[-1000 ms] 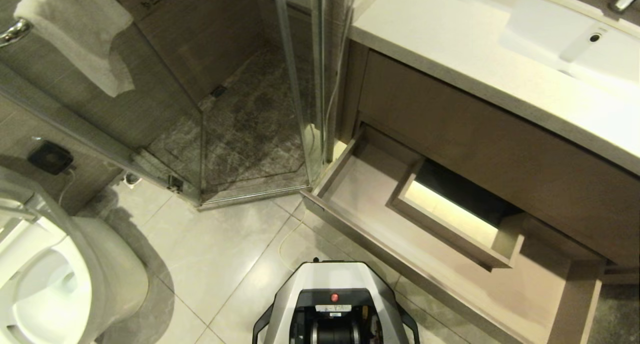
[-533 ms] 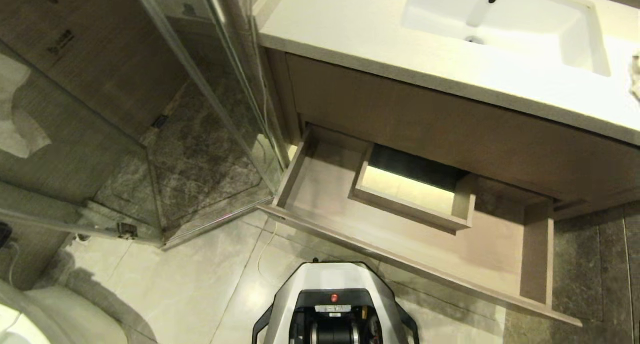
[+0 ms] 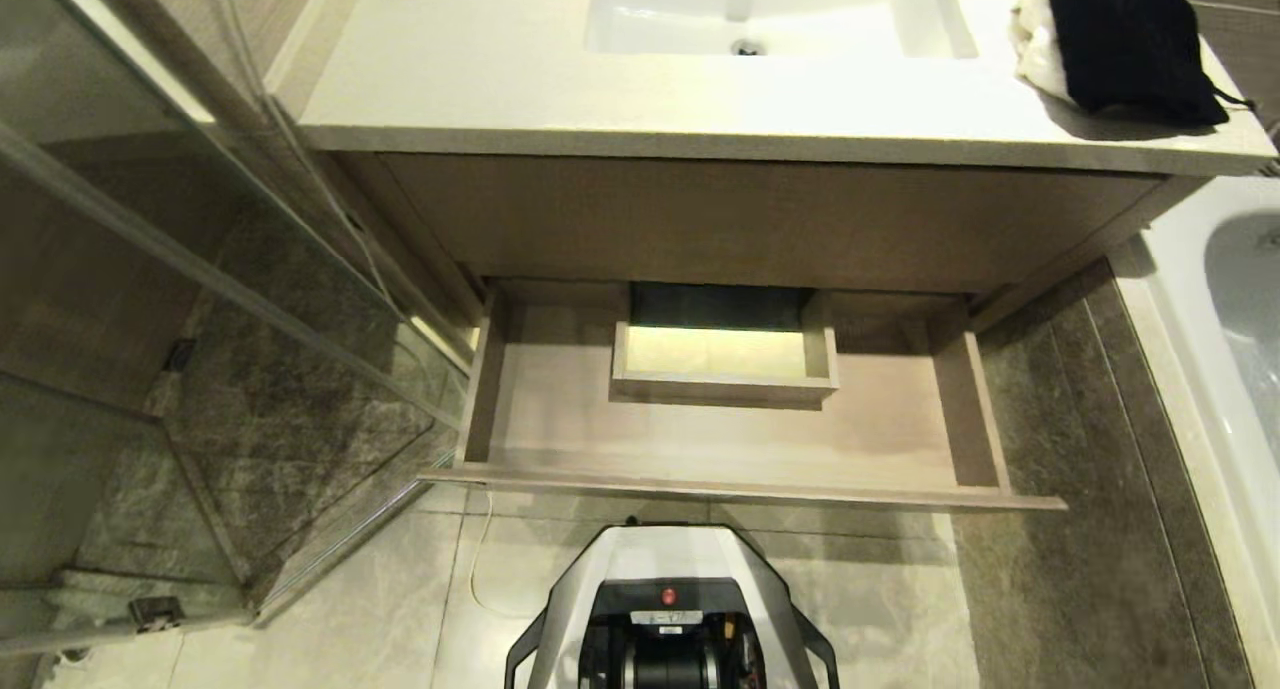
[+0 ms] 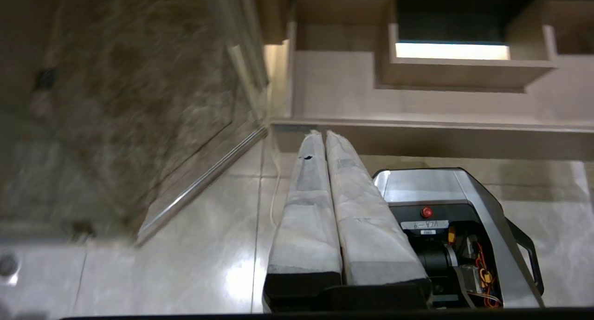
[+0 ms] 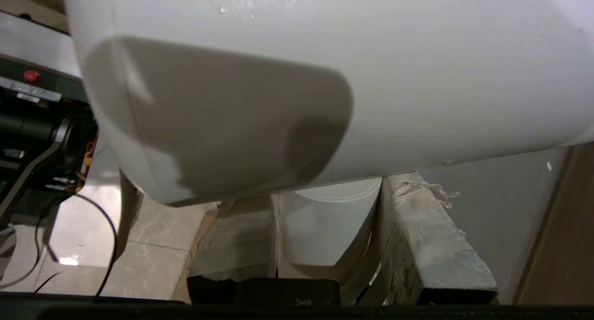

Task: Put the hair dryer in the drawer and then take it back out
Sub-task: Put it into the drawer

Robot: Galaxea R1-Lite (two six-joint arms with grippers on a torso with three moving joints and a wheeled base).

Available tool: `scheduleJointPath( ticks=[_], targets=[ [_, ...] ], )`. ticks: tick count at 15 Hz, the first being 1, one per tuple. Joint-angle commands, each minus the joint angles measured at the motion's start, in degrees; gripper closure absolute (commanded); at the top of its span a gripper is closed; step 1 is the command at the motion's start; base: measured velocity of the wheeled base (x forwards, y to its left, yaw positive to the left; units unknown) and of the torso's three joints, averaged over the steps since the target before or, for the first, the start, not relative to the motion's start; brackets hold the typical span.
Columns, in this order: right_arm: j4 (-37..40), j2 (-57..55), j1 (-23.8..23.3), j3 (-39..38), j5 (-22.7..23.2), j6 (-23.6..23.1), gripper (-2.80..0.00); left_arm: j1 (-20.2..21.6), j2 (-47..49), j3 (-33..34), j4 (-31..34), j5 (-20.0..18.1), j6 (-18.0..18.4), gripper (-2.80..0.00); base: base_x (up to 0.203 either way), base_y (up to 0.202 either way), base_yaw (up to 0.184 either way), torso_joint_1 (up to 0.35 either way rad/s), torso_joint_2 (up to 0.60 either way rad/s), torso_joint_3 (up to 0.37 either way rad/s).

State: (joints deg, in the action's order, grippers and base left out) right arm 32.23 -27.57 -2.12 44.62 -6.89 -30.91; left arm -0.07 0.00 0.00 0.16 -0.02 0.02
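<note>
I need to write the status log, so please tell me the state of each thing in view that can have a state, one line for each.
drawer: pulled open, nothing lying inside it.
hair dryer: held by its handle in the right gripper, not in the drawer.
right gripper: jaws shut on the hair dryer handle.
left gripper: jaws shut, empty, near the drawer front.
black bag: lying on the countertop.

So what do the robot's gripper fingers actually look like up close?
The left gripper has two long tapering fingers wrapped in pale grey cloth tape, on a black base. The right gripper has the same taped fingers, frayed and scuffed, on a black base.
</note>
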Motion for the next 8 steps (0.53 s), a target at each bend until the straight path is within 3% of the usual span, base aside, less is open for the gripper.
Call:
scheduleJointPath(
  ticks=[1, 5, 8],
  targets=[
    [-0.7, 0.6, 0.0, -0.6, 0.0, -0.2, 0.00, 0.0, 0.0, 0.0, 0.0, 0.0, 0.0, 0.00, 0.007, 0.007, -0.181, 0.003, 0.00, 0.007],
    [-0.9, -0.3, 0.0, 0.2, -0.1, -0.2, 0.00, 0.0, 0.0, 0.0, 0.0, 0.0, 0.0, 0.00, 0.001, 0.004, -0.144, 0.000, 0.00, 0.002],
    [-1.0, -0.4, -0.1, 0.2, -0.3, -0.3, 0.00, 0.0, 0.0, 0.0, 0.0, 0.0, 0.0, 0.00, 0.000, 0.000, 0.000, 0.000, 0.00, 0.000]
  ],
)
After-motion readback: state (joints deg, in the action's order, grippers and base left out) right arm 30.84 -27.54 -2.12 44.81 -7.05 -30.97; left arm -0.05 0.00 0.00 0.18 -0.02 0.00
